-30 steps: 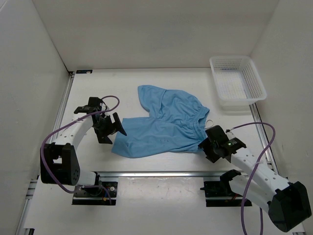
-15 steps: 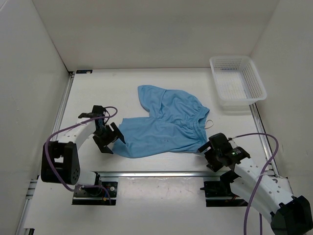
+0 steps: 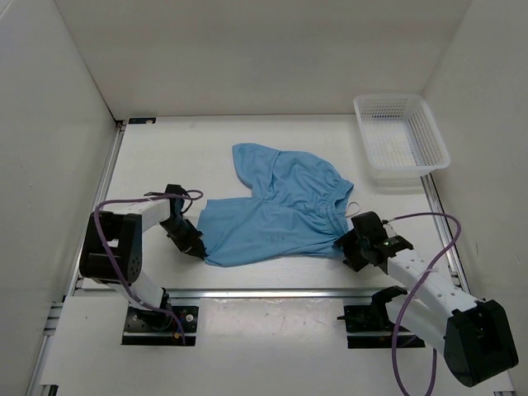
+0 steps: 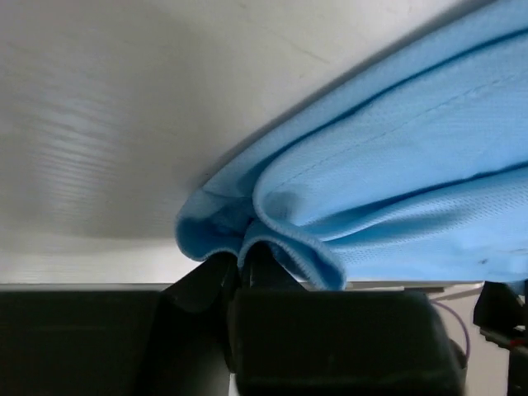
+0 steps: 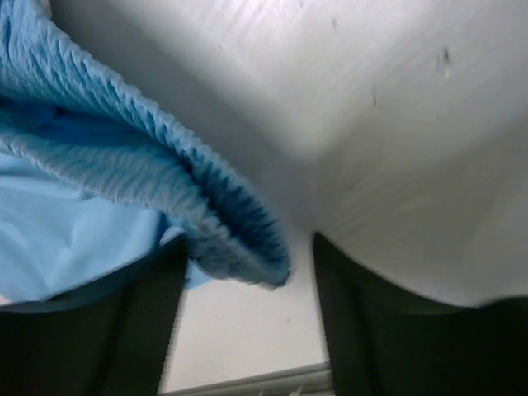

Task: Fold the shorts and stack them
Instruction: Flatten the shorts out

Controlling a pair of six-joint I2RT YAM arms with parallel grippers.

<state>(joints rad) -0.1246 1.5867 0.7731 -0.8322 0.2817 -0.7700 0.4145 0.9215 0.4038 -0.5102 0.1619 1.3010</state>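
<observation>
The light blue shorts [image 3: 276,210] lie spread on the white table, waistband to the right with a white drawstring loop [image 3: 355,208]. My left gripper [image 3: 196,247] sits at their near left hem corner and is shut on a pinched fold of the hem [image 4: 289,239]; in the left wrist view the left gripper [image 4: 241,262] has its jaws together under the cloth. My right gripper [image 3: 346,247] is at the near right waistband corner. Seen from the right wrist, the right gripper [image 5: 247,318] has its jaws apart, and the ribbed waistband end [image 5: 231,239] hangs between them, nearer the left finger [image 5: 140,322].
A white mesh basket [image 3: 429,132] stands at the back right corner, with nothing seen in it. White walls close in the table on three sides. A metal rail [image 3: 264,292] runs along the near edge in front of both arm bases.
The left gripper slid in to the near left hem corner and shut on it. The right gripper moved up to the waistband corner and its jaws have narrowed around it.
</observation>
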